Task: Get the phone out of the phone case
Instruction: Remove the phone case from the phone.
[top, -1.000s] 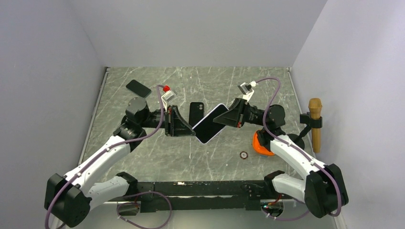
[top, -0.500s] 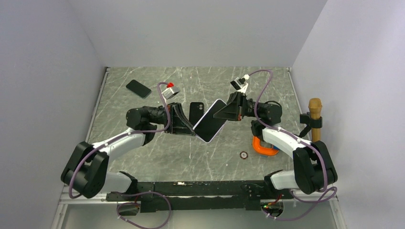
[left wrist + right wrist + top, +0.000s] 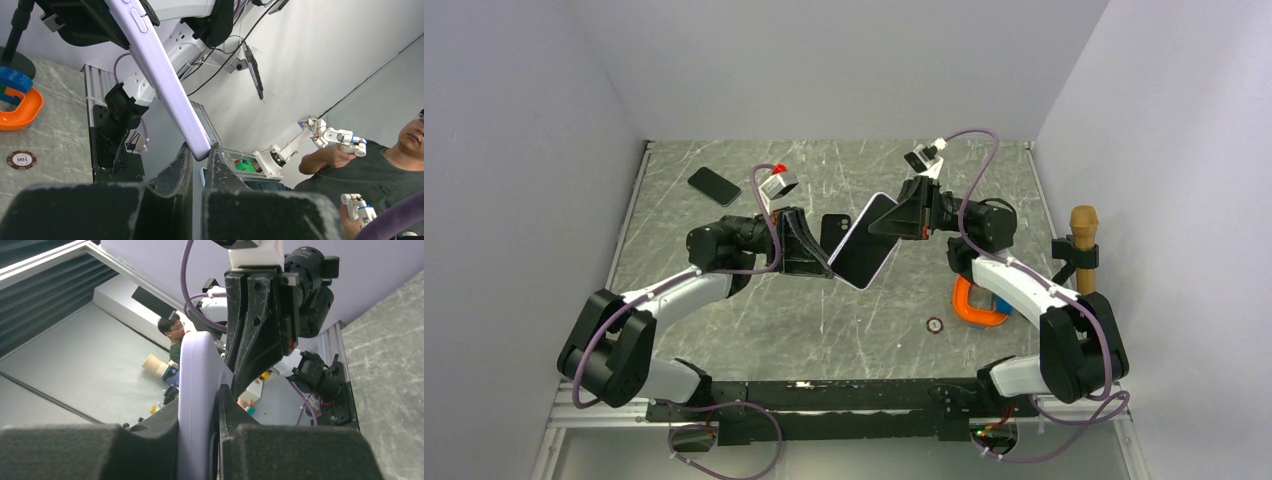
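Note:
The phone (image 3: pixel 865 248), dark screen up, sits in its lavender phone case (image 3: pixel 165 80) and hangs tilted above the middle of the table. My left gripper (image 3: pixel 828 268) is shut on the case's lower left corner. In the left wrist view that corner is pinched between the black fingertips of the left gripper (image 3: pixel 201 152). My right gripper (image 3: pixel 887 226) is shut on the upper right end. In the right wrist view the case's lavender edge (image 3: pixel 197 370) fills the gap in the right gripper (image 3: pixel 198 401).
A black phone (image 3: pixel 835 233) lies on the table behind the held one, and another (image 3: pixel 714 185) lies at the back left. An orange clamp (image 3: pixel 977 305) and a small chip (image 3: pixel 935 324) lie at the right. A brown microphone (image 3: pixel 1083 250) stands by the right wall.
Both arms have carried the cased phone slightly away from the bases and tilted it steeper. Both elbows are still high. Each gripper keeps its hold.

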You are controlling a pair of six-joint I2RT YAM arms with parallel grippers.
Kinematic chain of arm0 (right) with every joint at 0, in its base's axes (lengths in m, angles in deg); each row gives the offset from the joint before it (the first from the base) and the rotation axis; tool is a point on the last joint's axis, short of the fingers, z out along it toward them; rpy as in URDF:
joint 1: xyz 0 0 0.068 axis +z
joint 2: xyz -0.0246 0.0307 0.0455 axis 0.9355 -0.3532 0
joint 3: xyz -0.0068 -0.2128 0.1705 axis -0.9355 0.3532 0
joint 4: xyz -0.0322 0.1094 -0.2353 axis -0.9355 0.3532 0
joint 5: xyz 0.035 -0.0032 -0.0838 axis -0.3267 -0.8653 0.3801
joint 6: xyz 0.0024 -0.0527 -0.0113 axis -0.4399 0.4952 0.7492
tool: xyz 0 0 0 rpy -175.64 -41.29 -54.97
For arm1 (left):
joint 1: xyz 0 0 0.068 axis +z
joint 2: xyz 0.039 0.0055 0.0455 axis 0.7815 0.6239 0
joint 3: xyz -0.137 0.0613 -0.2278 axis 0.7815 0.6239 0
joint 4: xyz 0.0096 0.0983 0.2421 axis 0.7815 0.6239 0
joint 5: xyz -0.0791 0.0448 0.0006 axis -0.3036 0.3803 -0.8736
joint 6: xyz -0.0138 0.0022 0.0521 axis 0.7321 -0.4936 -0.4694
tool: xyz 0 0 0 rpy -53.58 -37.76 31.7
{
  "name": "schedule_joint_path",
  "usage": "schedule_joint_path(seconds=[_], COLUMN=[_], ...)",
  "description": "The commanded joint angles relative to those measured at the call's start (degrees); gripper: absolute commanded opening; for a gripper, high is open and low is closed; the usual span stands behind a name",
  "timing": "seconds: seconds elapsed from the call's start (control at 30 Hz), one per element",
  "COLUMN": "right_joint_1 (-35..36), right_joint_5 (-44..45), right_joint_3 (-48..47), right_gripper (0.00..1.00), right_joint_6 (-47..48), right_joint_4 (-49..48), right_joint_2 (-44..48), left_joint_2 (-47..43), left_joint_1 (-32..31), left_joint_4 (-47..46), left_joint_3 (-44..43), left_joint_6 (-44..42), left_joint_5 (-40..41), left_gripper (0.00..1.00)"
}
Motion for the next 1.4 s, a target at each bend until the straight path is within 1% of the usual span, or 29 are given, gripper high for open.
schedule_joint_path(seconds=[0.0,0.13,0.23,0.3,0.33,0.37,0.4,0.43,0.53,0.57,0.6,0.67,0.7,0.77,0.83,0.9,1.0,1.1,1.23,1.37], right_joint_1=[10.79,11.56,11.46,11.28,11.27,11.21,11.28,11.08,9.67,9.17,8.67,8.08,7.78,7.65,7.49,7.44,7.53,7.53,7.82,8.51], right_joint_5=[14.1,15.31,15.36,15.56,15.95,16.41,16.8,17.15,18.93,19.3,19.89,20.92,21.58,24.72,27.27,29.71,32.13,33.46,34.1,35.27], right_joint_3=[-9.64,-10.94,-10.07,-8.45,-7.58,-6.79,-6.02,-5.5,-3.38,-2.26,-1.4,-0.15,0.31,0.94,0.35,-0.14,-0.82,-0.66,-0.32,0.29], right_gripper=[0.0,0.0,0.0,0.0,0.0,0.0,0.0,0.0,0.0,0.0,0.0,0.0,0.0,0.0,0.0,0.0,0.0,0.0,0.0,0.0], right_joint_6=[-11.43,-11.75,-12.18,-12.14,-12.02,-11.95,-11.88,-11.5,-8.71,-6.84,-4.38,1.55,6.21,11.54,15.35,18.23,20.39,21.19,21.65,22.05], right_joint_4=[-17.78,-17.78,-17.78,-17.78,-17.82,-17.78,-17.77,-17.72,-15.57,-13.32,-10.55,-3.44,0.59,7.08,11.96,14.36,15.87,16.29,16.76,17.24], right_joint_2=[1.46,0.21,-0.02,0.42,0.68,0.93,1.29,1.48,2.67,3.22,3.99,5.62,6.54,8.32,8.82,9.16,8.59,7.9,7.39,7.18], left_joint_2=[5.81,5.79,3.91,2.06,1.1,0.23,-0.66,-1.75,-8.02,-10.98,-14.02,-19.6,-21.94,-26.18,-29.97,-32.42,-35.33,-37.37,-37.94,-36.17], left_joint_1=[0.67,0.63,0.82,1.51,2.22,3.07,3.8,4.61,5.5,5.31,5.02,4.39,3.99,2.78,1.56,0.32,-2.01,-5.03,-9.16,-12.32], left_joint_4=[-5.98,-6.06,-6.0,-4.21,-1.61,1.44,7.07,15.56,35.67,42.36,49.1,58.43,60.96,64.34,64.8,62.91,56.02,50.56,48.75,45.67], left_joint_3=[-0.19,-0.23,0.61,1.46,2.09,2.73,3.17,3.46,5.42,5.77,5.83,6.09,6.48,7.5,9.35,12.08,16.63,19.2,18.47,17.52], left_joint_6=[-6.11,-6.24,-8.02,-9.93,-11.4,-13.21,-15.48,-19.02,-30.55,-34.39,-38.25,-43.29,-44.88,-46.61,-46.69,-44.98,-40.8,-39.41,-41.62,-41.79], left_joint_5=[3.18,2.59,1.65,1.38,1.91,2.8,3.89,5.71,13.68,16.65,19.67,24.93,26.91,29.75,31.47,32.58,34.98,38.02,41.76,44.42], left_gripper=[0.0,0.0,0.0,0.0,0.0,0.0,0.0,0.0,0.0,0.03,0.12,0.31,0.41,0.6,0.69,0.71,0.74,0.75,0.76,0.76])
